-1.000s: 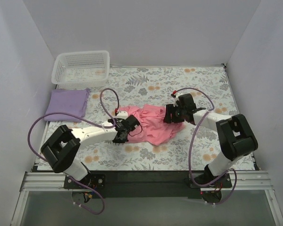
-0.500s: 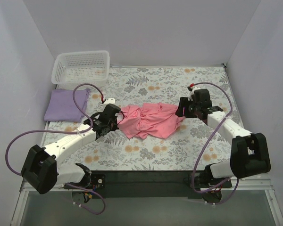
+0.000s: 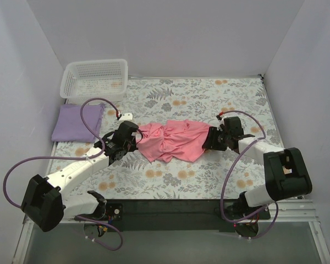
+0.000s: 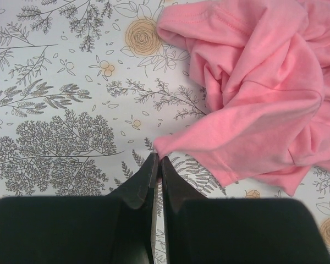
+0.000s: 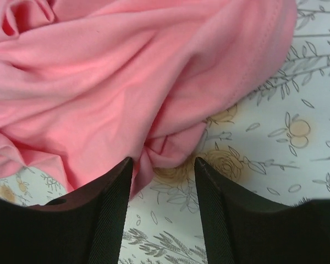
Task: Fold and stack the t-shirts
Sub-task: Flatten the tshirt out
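Note:
The salmon-pink t-shirt (image 3: 173, 140) lies crumpled and stretched sideways in the middle of the tablecloth. My left gripper (image 3: 133, 137) is at its left end. In the left wrist view the jaws (image 4: 158, 158) are shut, with a pointed corner of the pink shirt (image 4: 253, 82) ending right at their tips. My right gripper (image 3: 212, 141) is low at the shirt's right end. Its jaws (image 5: 164, 165) are open, with a bunched fold of the pink shirt (image 5: 126, 77) between the tips. The lavender-purple t-shirt (image 3: 77, 122) lies folded at the far left.
A white lattice basket (image 3: 94, 77) stands at the back left corner, just behind the lavender shirt. The floral tablecloth (image 3: 209, 93) covers the table. White walls close in the left, back and right sides. Purple cables loop beside both arms.
Both arms pulled apart, spreading the pink shirt out sideways. The right gripper then came back down low against the shirt's right end. The left gripper has barely moved in the last half second.

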{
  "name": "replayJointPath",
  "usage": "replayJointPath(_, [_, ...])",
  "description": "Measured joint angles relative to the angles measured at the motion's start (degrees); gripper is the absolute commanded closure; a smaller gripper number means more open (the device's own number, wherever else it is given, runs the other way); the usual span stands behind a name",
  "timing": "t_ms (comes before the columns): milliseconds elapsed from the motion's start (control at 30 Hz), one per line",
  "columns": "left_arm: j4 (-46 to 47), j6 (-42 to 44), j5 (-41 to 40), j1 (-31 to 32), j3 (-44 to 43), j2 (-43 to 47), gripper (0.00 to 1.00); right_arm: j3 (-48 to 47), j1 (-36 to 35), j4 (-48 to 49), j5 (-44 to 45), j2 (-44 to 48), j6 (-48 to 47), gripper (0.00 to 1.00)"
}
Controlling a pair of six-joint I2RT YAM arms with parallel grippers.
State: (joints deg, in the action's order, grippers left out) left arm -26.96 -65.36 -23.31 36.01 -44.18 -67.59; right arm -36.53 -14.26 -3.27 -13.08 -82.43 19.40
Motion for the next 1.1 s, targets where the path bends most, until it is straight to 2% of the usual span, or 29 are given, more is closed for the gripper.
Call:
replayJointPath(67, [0.15,0.0,0.42,-0.07,0.04,0.0,1.0,-0.13,0.0,2.19,-1.18,-1.29,0.42,0.48])
replayJointPath(133, [0.48,0.0,1.55,-0.7,0.11,0.0,1.0,-0.68,0.0,4.28,-2.23,-2.93,0.59,0.58])
replayJointPath(167, [0.68,0.04,2.32,-1.29,0.11,-0.04,1.0,-1.01,0.0,4.98,-2.54,-3.8,0.81,0.69])
replayJointPath(233, [1.22,0.26,3.96,-3.8,-0.02,-0.52,1.0,-2.05,0.0,5.27,-2.93,-5.51,0.72,0.83])
replayJointPath(267, [1.05,0.44,5.05,-5.97,-0.66,-1.38,1.0,-2.67,0.0,5.25,-3.28,-6.43,0.59,0.98])
replayJointPath(367, [-0.55,0.7,7.58,-11.82,-5.66,-5.09,1.0,-6.4,-0.02,0.92,-1.31,-7.67,-0.7,0.99])
replayJointPath(433, [-1.25,0.83,8.68,-15.47,-11.96,-8.52,1.0,-13.11,0.37,-5.55,1.53,-8.13,-2.49,0.99])
replayJointPath(533, [-2.43,0.81,10.25,-19.47,-24.72,-13.81,1.0,-27.39,2.21,-12.13,6.21,-8.24,-4.52,0.99])
replayJointPath(633, [-4.04,0.74,10.93,-21.84,-40.11,-19.19,1.0,-40.39,4.04,-13.66,10.95,-7.02,-6.19,0.99])
replayJointPath(700, [-4.31,0.85,10.91,-22.82,-50.27,-21.7,1.0,-45.9,4.85,-14.75,13.68,-4.46,-7.3,0.99])
replayJointPath(767, [-4.02,1.2,10.64,-23.12,-53.77,-20.81,1.0,-47.47,5.29,-15.1,16.37,0.59,-8.09,0.99])
replayJointPath(833, [-3.98,1.51,10.64,-23.17,-53.77,-18.08,1.0,-46.53,5.29,-16.22,17.73,5.84,-8.59,0.94])
replayJointPath(867, [-3.69,1.68,10.71,-23.17,-53.02,-16.24,1.0,-44.92,5.29,-16.0,18.12,8.61,-8.7,0.84])
replayJointPath(933, [-2.25,1.95,11.85,-23.12,-48.13,-10.51,1.0,-39.82,5.14,-16.96,18.4,15.19,-8.59,0.71])
replayJointPath(967, [-2.05,2.03,12.66,-23.08,-44.74,-6.91,1.0,-36.83,5.16,-17.35,18.53,18.14,-8.39,0.6])
replayJointPath(1000, [-1.11,2.14,13.66,-23.1,-40.48,-2.6,1.0,-35.65,5.2,-17.2,18.56,19.12,-8.2,0.55])
replayJointPath(1100, [0.59,2.1,15.69,-23.15,-28.72,7.74,1.0,-24.5,5.31,-19.21,17.66,27.21,-6.95,0.39])
